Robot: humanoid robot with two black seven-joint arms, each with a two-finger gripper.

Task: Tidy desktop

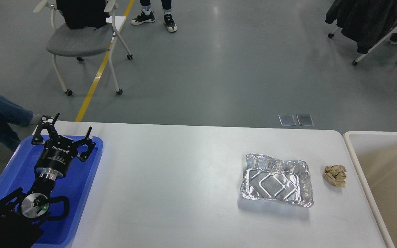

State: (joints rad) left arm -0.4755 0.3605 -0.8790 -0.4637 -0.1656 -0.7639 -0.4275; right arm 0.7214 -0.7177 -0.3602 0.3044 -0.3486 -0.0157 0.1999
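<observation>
Thin foil tray (276,184), already crumpled, likely buckles or skids under a pinch; the paper wad (335,175) could roll off the white tabletop (171,179). Left end effector (67,132) hangs fingers apart over the blue tray (81,193); both items lie well to its right, near the bin (364,172). Right arm unseen.

You're in a lab or workshop hall: grey sealed floor (219,69), yellow floor line (97,77), wheeled chairs (81,41), white desktop (171,179).

Bright even overhead light; floor (219,51) glare streak; soft shadow under foil tray (277,179); sharp focus.
</observation>
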